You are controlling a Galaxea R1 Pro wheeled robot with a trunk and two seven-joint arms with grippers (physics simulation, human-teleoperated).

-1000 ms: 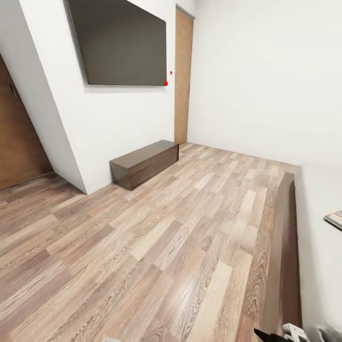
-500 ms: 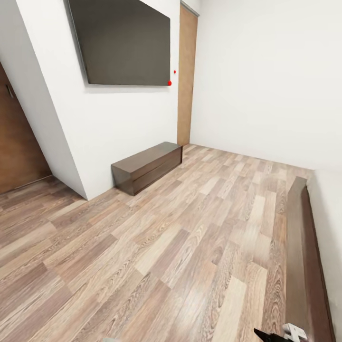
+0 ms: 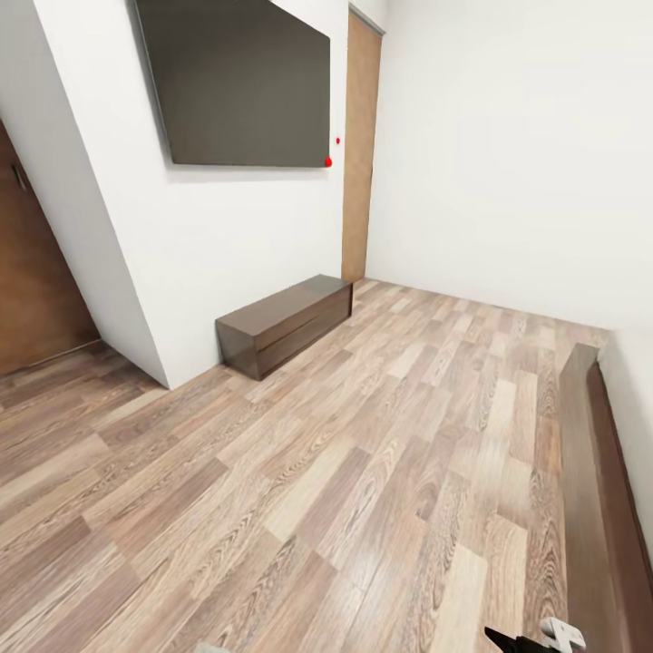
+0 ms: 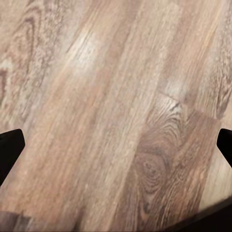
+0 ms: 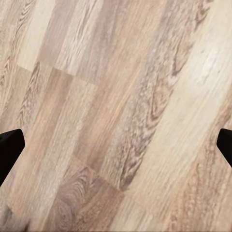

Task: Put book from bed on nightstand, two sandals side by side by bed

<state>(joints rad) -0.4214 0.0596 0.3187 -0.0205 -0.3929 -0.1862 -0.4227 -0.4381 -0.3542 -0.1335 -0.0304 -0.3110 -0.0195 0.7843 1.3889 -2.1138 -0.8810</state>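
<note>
Bedroom floor; bed frame at right edge. Left pincer apart, empty; right pincer likewise. Book, sandals unhandled; task apparently all pending.

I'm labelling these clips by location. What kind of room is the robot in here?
Most likely a bedroom. A dark wooden bed frame runs along the view's right edge, a large dark screen hangs on the white wall above a low dark brown cabinet, and the floor is wood-plank.
</note>
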